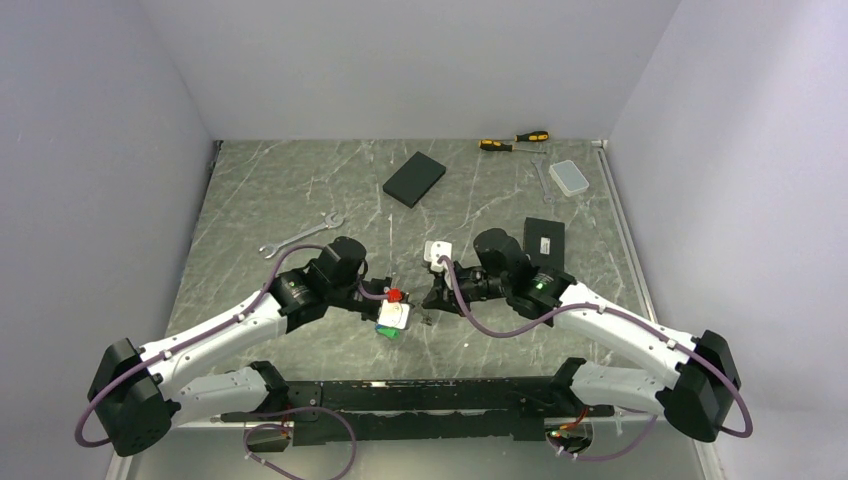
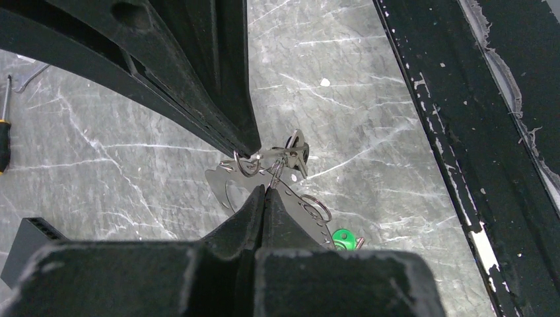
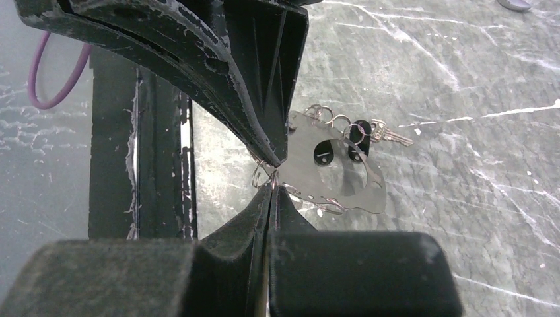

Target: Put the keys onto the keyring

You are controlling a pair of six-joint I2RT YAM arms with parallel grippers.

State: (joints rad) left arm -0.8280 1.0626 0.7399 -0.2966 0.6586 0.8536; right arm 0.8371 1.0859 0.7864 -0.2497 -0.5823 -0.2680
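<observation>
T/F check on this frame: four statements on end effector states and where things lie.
1. The left end effector is wide open. False: it is shut on the keyring.
2. The right end effector is shut on the keyring. True.
3. A green key head lies by the keyring. True.
4. The wrench lies right of the right arm. False: it lies on the left side, beyond the left arm.

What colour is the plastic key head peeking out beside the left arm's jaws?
The key head is bright green; the left wrist view shows it best.
</observation>
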